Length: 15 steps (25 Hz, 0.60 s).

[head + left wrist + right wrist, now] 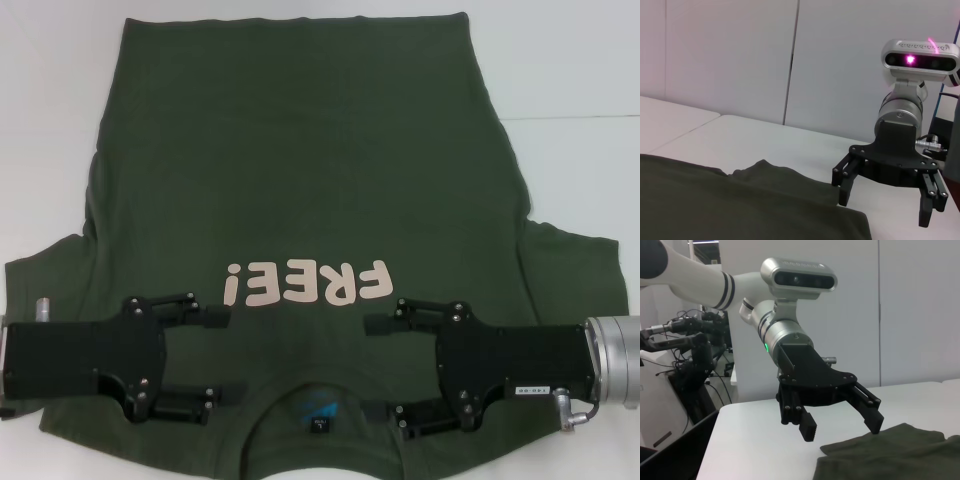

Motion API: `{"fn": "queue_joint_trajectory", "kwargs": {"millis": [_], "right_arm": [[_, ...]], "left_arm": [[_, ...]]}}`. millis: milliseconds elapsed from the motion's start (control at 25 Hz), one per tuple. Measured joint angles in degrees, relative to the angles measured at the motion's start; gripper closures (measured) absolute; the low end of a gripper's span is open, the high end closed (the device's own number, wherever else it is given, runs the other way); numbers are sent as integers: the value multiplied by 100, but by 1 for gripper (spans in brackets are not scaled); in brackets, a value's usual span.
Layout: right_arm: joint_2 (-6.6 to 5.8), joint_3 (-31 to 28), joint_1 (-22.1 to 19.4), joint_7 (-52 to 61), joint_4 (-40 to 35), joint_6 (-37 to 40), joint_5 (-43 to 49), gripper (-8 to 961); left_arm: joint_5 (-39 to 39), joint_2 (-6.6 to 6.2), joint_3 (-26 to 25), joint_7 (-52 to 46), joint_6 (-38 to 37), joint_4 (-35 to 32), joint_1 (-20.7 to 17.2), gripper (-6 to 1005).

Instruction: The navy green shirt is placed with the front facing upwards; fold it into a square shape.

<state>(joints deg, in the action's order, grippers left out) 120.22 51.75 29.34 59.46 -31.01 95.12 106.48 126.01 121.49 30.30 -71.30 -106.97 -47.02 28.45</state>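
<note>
The navy green shirt (300, 170) lies flat on the white table (50, 100), front up, with its collar at the near edge. Pale "FREE!" lettering (305, 283) crosses the chest, and a small blue-black neck label (320, 415) shows inside the collar. My left gripper (212, 358) hovers open over the shirt's left shoulder, fingers pointing toward the collar. Facing it over the other shoulder is my right gripper (385, 370), also open. The left wrist view shows the right gripper (883, 210) just above the shirt's edge (715, 200). The right wrist view shows the left gripper (841, 429) above the cloth (890, 455).
Bare white table surrounds the shirt at the far left and far right (580, 70). Both sleeves spread out sideways near the arms. Beyond the table's side edge stands dark equipment with cables (685, 355). Pale wall panels (740, 55) rise behind the table.
</note>
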Motion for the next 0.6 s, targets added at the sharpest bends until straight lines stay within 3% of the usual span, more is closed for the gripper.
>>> {"fn": "queue_joint_trajectory", "kwargs": {"millis": [600], "right_arm": [[-17, -37, -5, 50, -2, 60, 22, 38]], "left_arm": [[86, -36, -180, 2, -171, -8, 4, 124]]}}
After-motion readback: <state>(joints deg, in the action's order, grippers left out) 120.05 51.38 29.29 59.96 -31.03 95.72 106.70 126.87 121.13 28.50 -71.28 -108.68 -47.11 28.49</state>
